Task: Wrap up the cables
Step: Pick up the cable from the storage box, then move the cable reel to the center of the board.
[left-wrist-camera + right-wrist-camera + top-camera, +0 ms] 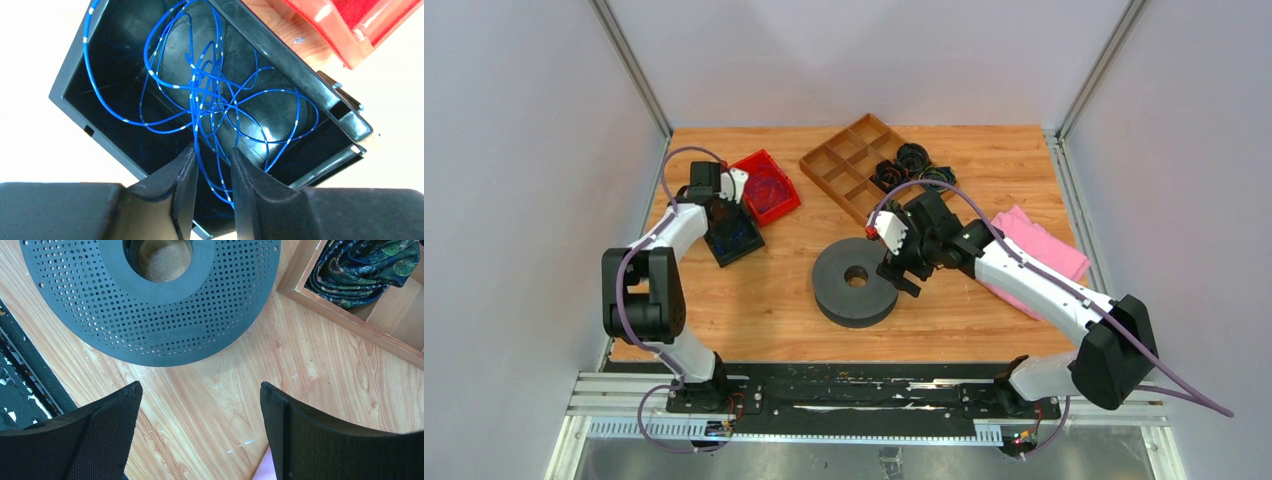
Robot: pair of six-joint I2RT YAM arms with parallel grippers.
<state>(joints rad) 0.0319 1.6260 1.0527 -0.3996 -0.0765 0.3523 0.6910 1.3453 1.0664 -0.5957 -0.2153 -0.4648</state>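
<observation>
Coils (912, 162) behind the spool (836, 297) look finished. Left of it, your left gripper (213, 151) has its jaws standing narrow around loose blue cables (196, 96), grip unclear; the right gripper (200, 387) beside it gapes empty.

Wooden table (774, 310): orange-brown grain, evenly and softly lit. Plain pale grey walls (854, 60) close it in on left, rear and right. Aluminium posts (632, 68) rise at its rear corners. Black plate (854, 385) runs along its near edge.
</observation>
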